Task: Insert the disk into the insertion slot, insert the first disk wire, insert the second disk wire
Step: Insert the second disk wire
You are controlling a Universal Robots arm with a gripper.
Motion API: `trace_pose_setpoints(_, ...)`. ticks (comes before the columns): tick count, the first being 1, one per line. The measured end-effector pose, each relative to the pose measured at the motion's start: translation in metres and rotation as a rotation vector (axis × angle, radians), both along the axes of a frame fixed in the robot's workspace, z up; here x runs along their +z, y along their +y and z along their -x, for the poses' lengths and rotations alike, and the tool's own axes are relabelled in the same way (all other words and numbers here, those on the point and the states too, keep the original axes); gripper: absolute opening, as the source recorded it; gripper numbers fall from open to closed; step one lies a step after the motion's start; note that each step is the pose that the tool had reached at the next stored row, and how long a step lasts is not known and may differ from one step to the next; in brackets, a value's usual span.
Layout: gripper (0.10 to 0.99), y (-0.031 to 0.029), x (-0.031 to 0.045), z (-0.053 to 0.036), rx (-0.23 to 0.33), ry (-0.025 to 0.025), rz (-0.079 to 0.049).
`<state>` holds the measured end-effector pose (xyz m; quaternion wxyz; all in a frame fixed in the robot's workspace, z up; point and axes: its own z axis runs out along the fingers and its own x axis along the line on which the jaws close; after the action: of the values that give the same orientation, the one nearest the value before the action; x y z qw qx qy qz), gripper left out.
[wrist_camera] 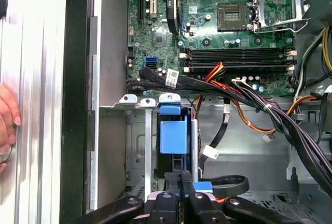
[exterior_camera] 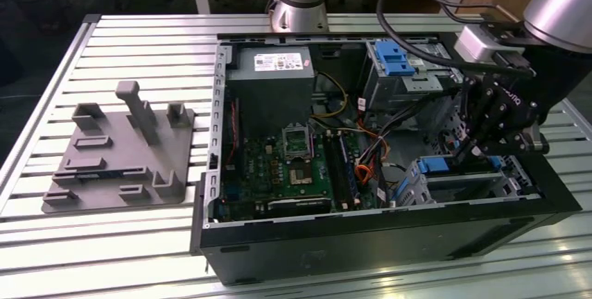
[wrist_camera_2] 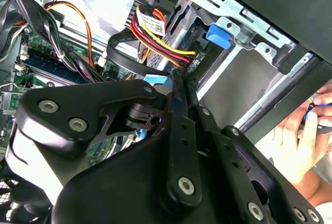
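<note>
– Confirming status: which step is in hand?

– Judged from the layout, step one is complete. The disk [wrist_camera: 171,136] sits in the insertion slot [wrist_camera: 136,151] with its blue carrier handle facing out of the cage. Work is now at the wiring stage, most likely the second disk wire [wrist_camera: 203,186].

– State of the end effector [wrist_camera: 180,178]?

– In the first wrist view the fingers stand together with almost no gap. Something thin seems to be pinched between them.

– Position of the wire relative to it?

– The blue plug lies just beside one finger, at the cage end opposite the carrier handle. Its dark cable loops away close by. Contact between finger and plug cannot be confirmed.

– And the first disk wire [exterior_camera: 362,173]?

– In the exterior view the red-orange cable curls between the motherboard and the cage, apart from the end effector. Whether its plug is seated cannot be determined.

– What does the work call for at this point?

– As a judgement: square alignment of the plug with the disk's connector, a straight push, and clearance from the neighbouring cable bundles.

– Any hazards?

– A person's hand [wrist_camera: 6,125] rests on the tabletop [exterior_camera: 138,35] outside the case wall. Keep it clear.
</note>
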<state>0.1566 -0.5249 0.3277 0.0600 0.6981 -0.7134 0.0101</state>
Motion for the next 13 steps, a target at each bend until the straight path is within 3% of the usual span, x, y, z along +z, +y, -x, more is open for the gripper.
trace_pose_setpoints(4,0.161,-0.0006,-0.0007,0.0000,0.005,0.0000,-0.001)
trace_pose_setpoints(6,0.278,-0.0008,-0.0002,0.0000,0.007,-0.0001,-0.002)
trace_pose_setpoints(8,0.329,-0.0006,0.0012,0.0000,0.008,-0.0002,-0.003)
trace_pose_setpoints(9,0.329,-0.0006,0.0028,0.0000,0.009,-0.0003,-0.004)
trace_pose_setpoints(10,0.396,-0.0007,0.0048,0.0000,0.010,-0.0003,-0.005)
trace_pose_setpoints(13,0.396,-0.0007,0.0145,0.0000,0.011,-0.0007,-0.005)
